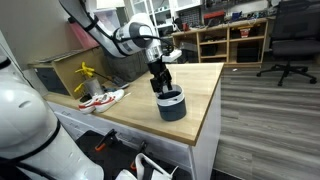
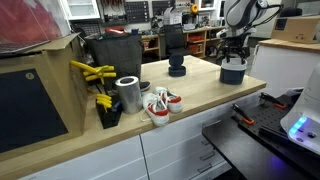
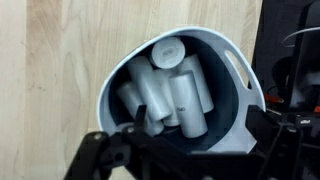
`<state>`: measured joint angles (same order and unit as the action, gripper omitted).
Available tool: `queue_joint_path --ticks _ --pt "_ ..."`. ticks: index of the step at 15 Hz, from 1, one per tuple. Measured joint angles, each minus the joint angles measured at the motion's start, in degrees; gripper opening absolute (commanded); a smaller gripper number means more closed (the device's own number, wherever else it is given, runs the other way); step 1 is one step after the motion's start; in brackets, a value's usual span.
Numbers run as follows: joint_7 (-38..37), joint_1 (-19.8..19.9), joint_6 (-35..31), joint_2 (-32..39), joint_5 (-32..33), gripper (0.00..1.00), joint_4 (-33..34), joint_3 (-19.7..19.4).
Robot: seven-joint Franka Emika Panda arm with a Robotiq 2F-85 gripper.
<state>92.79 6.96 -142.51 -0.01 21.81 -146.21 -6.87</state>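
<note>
The tool (image 1: 163, 88) hangs with jaws wide apart, holding nothing, right over the dark bin (image 1: 172, 106) near the worktop (image 1: 205, 85) edge, at the centre in an exterior view. In the wrist view the bin fills the middle, packed with white tubes (image 3: 185, 100). Best, I judge: drop straight down centred on 1 tube, fingers clear of the rim. The tube count and bin floor are hidden; the fingers blur into the dark lower edge.

Tubes (image 3: 170, 95) lie in the bin (image 1: 171, 106), which stands on the bench (image 1: 200, 85) near its edge; shoes (image 2: 160, 103) lie beside a can (image 2: 128, 93).
</note>
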Motion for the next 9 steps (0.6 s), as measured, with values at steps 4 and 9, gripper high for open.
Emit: queue_joint_path --ticks 4,9 --pt "-2.16 0.02 -0.01 1.14 1.28 0.89 0.15 -0.03" --pt "-4.63 -0.01 -0.46 2.32 2.19 0.90 0.33 0.04"
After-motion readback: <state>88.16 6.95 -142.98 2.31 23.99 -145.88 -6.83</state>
